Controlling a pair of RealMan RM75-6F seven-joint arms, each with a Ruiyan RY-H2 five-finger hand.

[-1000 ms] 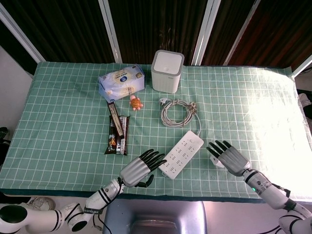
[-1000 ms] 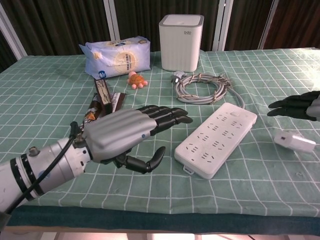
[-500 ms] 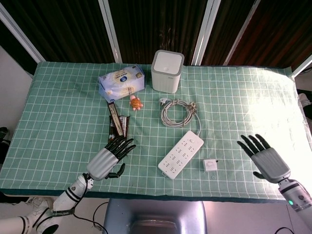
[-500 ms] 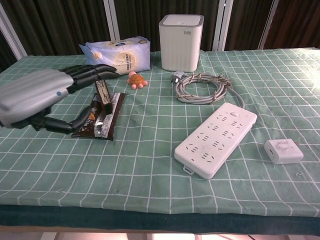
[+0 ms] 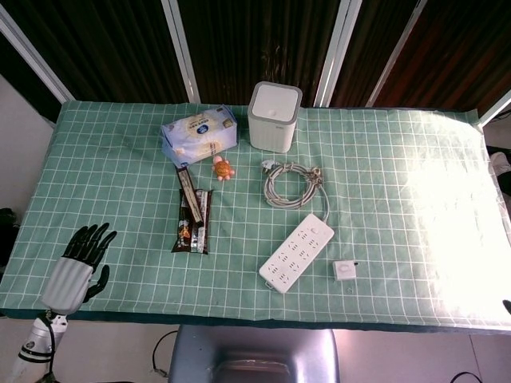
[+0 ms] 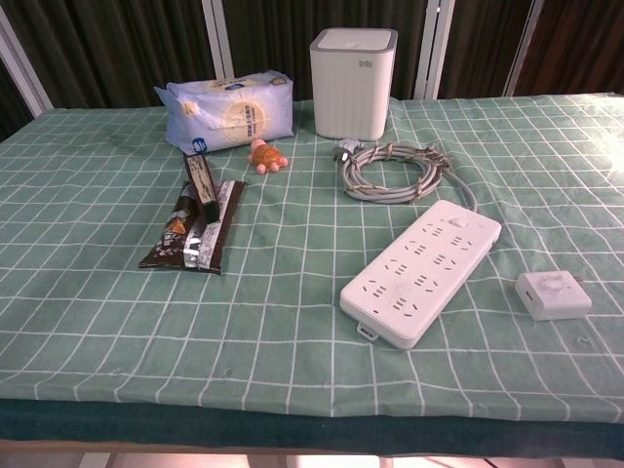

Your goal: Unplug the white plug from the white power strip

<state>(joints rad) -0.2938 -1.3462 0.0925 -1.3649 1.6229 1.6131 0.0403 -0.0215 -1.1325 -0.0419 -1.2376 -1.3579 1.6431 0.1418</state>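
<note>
change: both arms pulled back off the work area within the last second; left hand (image 5: 76, 267) now at the near-left table corner, far left of the white power strip (image 5: 297, 252), fingers spread, holding nothing
right hand: out of frame in both views
white plug (image 5: 345, 270): lying free on the cloth just right of the strip's near end, not touching it, no socket occupied
task read: looks done; arms retreating fits a finish
strip cord (image 5: 292, 182): coiled just behind the strip
surface: green checked tablecloth (image 5: 399, 159), bright glare well right of the strip
other items: snack bars (image 5: 193, 218) left of the strip; tissue pack (image 5: 199, 135), small orange toy (image 5: 222, 168), white bin (image 5: 274, 116) behind it
room: dark panels with white frames behind the table
</note>
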